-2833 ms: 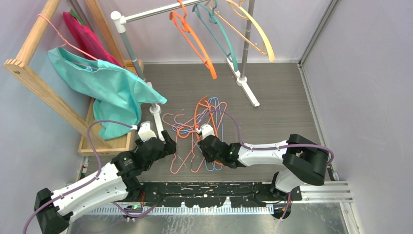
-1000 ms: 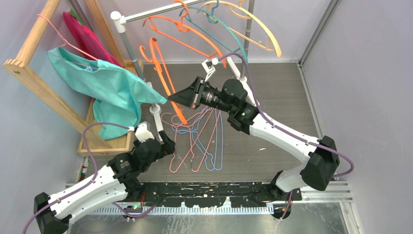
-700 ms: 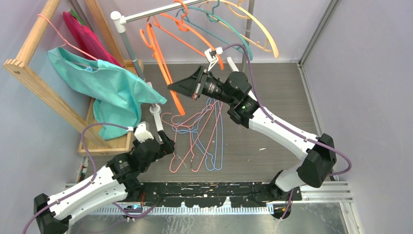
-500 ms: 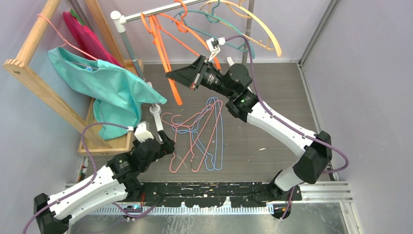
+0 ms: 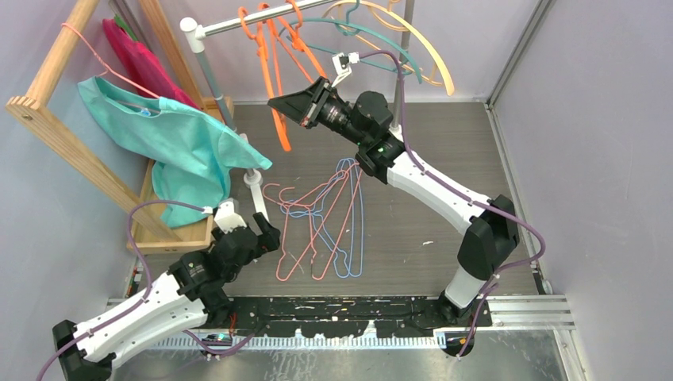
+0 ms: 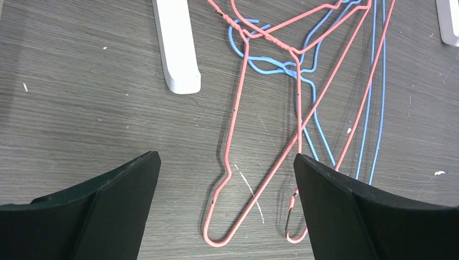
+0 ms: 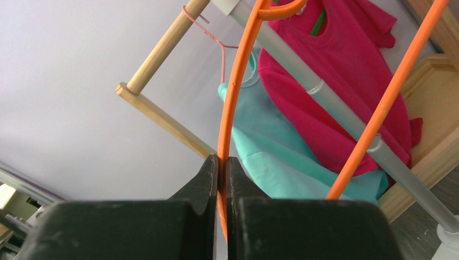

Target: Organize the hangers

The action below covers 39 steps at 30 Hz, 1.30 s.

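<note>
Top: high at near edge, looking down. Left wrist: close above wire hangers, shared with top. Right wrist: tight on orange hanger, facing left.

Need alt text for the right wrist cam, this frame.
The right gripper is shut on one arm of an orange hanger, whose hook sits up by the silver rail. Behind are a magenta shirt, a teal shirt and a wooden rack.

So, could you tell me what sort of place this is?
Likely a walled robot test cell staged as a laundry corner: orange hangers on a silver rail, shirts on a wooden rack, plain lilac walls.
</note>
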### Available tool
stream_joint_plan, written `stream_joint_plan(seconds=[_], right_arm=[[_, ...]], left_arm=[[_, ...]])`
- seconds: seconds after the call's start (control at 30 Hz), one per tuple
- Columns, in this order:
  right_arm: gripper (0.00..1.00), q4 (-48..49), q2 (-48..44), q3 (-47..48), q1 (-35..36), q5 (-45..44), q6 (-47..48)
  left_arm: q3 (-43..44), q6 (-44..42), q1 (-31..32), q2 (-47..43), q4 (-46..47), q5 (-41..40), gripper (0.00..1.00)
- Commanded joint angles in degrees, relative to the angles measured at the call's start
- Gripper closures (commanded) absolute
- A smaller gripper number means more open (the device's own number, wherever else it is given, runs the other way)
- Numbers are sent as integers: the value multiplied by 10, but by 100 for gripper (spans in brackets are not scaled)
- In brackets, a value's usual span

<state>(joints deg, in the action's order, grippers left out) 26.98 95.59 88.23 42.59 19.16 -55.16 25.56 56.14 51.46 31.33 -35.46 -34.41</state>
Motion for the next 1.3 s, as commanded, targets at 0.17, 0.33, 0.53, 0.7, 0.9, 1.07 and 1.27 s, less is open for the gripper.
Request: stream_joint_plan(seconds=[0.17, 0.33, 0.53, 0.7, 0.9, 1.07, 1.27], right_arm=[[99, 85, 8, 17, -29, -37, -19], [99, 96, -7, -8, -48, -57, -28], [99, 90, -22, -32, -67, -76, -33], [99, 98, -44, -76, -87, -100, -48], [99, 119, -74, -128, -120, -114, -71], [99, 119, -90, -142, -146, -117, -81], [99, 120, -106, -163, -174, -121, -90]], left_arm=[[27, -5, -2, -15, -15, -29, 2], [26, -5, -2, -15, -18, -33, 2], [20, -2, -2, -13, -9, -33, 2], [19, 0, -2, -5, -8, -31, 2], [18, 1, -2, -2, -5, -32, 2], [18, 1, -2, 3, -1, -32, 2], [19, -2, -1, 9, -2, -31, 2]])
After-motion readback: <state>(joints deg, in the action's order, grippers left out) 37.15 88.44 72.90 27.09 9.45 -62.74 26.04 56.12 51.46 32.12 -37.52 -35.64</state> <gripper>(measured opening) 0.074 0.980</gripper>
